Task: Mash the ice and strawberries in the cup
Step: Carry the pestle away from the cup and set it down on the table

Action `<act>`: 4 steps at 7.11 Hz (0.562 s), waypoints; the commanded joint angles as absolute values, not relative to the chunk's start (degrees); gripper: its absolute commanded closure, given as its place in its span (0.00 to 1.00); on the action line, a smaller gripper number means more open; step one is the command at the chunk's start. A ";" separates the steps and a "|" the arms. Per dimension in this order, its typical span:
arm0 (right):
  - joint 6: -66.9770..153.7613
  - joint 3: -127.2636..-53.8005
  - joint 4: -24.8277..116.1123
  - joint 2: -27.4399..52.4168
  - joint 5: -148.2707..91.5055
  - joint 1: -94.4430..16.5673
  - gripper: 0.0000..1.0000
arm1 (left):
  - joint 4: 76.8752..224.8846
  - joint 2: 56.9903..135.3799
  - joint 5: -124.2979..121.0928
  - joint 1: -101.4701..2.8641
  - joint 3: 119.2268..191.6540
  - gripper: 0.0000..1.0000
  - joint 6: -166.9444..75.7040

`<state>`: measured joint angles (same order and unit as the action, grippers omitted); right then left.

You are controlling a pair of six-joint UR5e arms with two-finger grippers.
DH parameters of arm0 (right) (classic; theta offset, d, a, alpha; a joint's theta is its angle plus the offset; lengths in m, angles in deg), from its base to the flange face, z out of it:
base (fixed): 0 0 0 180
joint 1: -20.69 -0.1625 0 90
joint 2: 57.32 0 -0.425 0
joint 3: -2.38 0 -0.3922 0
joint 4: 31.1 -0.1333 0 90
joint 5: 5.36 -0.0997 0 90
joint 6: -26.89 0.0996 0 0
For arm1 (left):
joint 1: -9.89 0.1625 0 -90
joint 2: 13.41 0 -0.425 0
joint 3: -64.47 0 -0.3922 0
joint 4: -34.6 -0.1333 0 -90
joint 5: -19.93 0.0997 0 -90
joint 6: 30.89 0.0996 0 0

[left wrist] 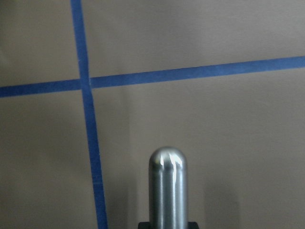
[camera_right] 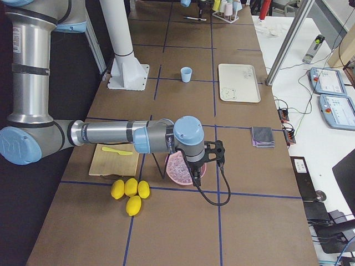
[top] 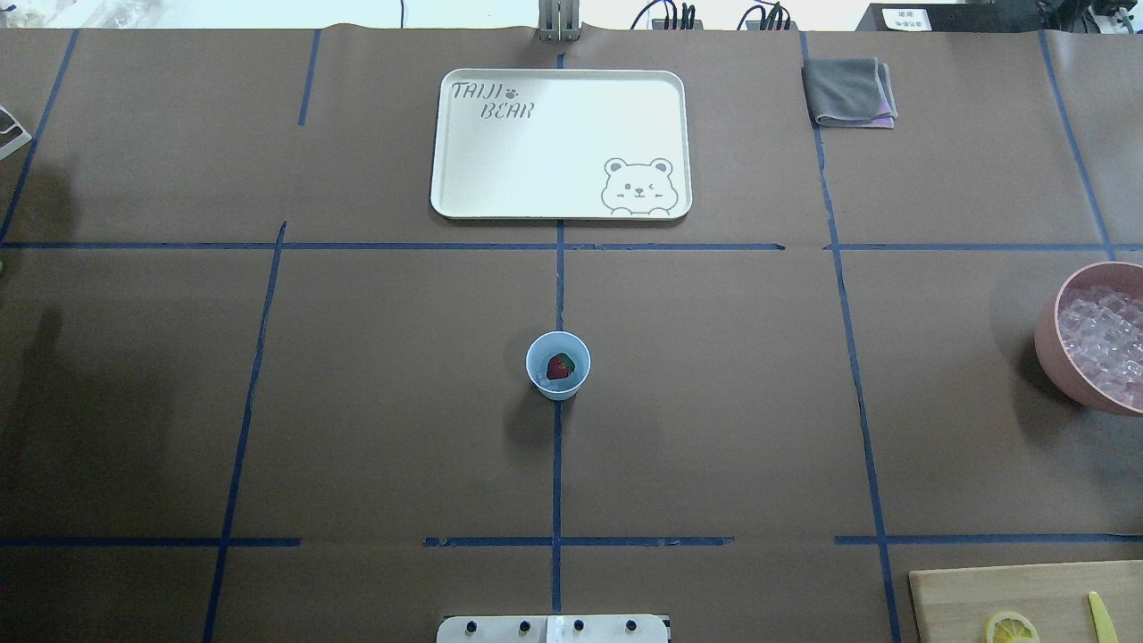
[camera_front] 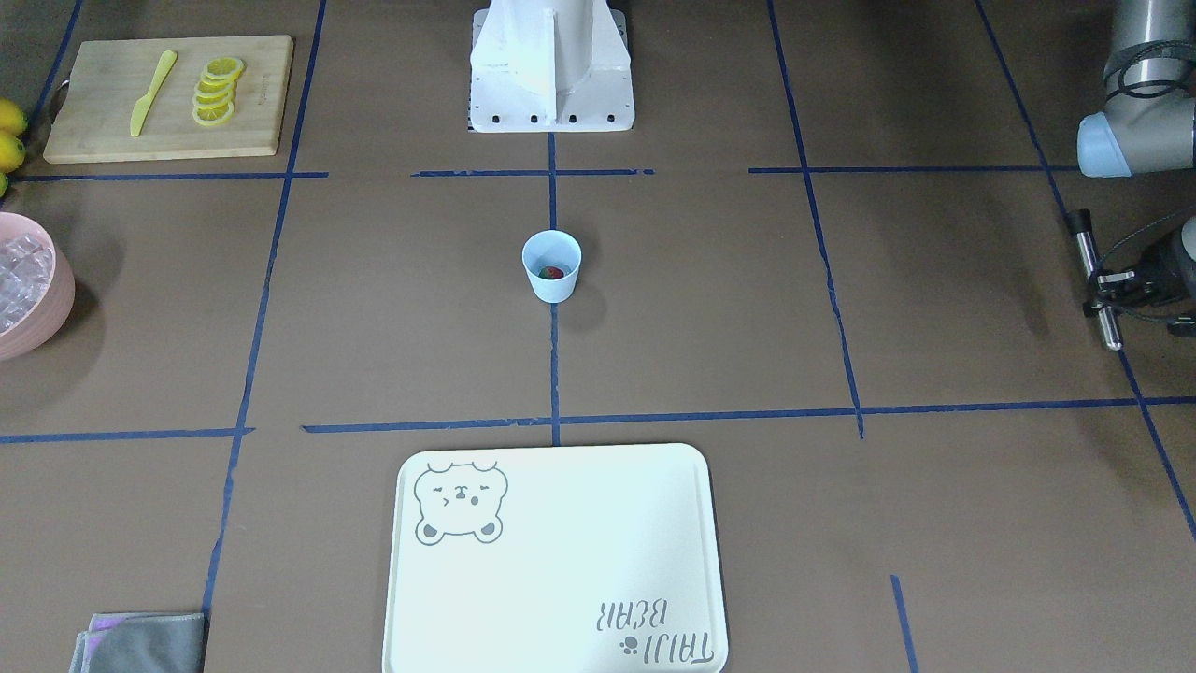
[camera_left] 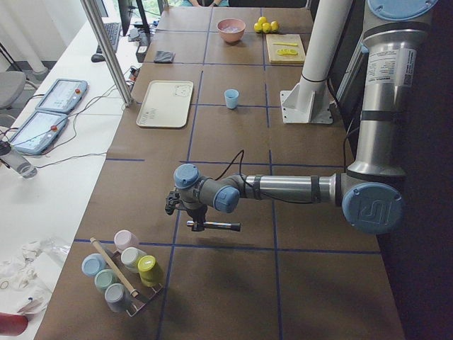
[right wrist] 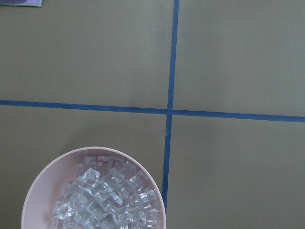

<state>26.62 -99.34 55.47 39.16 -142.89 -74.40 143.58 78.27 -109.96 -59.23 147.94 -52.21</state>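
Observation:
The pale blue cup (camera_front: 551, 266) stands upright at the table's centre, also in the overhead view (top: 558, 364). A red strawberry (top: 560, 366) lies inside it. The ice (right wrist: 107, 195) fills the pink bowl (top: 1049, 348) at the table's right end. My left gripper (camera_front: 1112, 280) is far off to the cup's left and is shut on a metal rod (camera_front: 1087, 245). The rod's rounded tip (left wrist: 167, 186) points over bare table. My right gripper (camera_right: 195, 166) hangs over the pink bowl. I cannot tell whether it is open.
A white bear tray (top: 560, 143) lies beyond the cup. A wooden board (camera_front: 93, 131) holds lemon slices (camera_front: 217, 91) and a yellow knife (camera_front: 152, 92). Whole lemons (camera_right: 130, 191), a grey cloth (top: 848, 92) and a rack of cups (camera_left: 124, 269) stand at the edges.

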 commanded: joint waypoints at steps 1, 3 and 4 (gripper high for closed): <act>26.63 -99.40 55.47 39.10 -142.91 -74.40 0.01 | 143.76 78.17 -109.88 -59.28 147.62 1.00 -54.00; 26.63 -99.40 55.47 39.10 -142.82 -74.40 0.01 | 143.76 78.52 -109.97 -59.19 146.92 0.86 -53.92; 26.63 -99.40 55.47 39.01 -142.82 -74.40 0.01 | 144.20 78.52 -109.88 -59.10 146.13 0.27 -53.83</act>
<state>26.63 -99.40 55.47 39.07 -142.83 -74.40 143.86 78.44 -109.93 -59.17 146.87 -53.89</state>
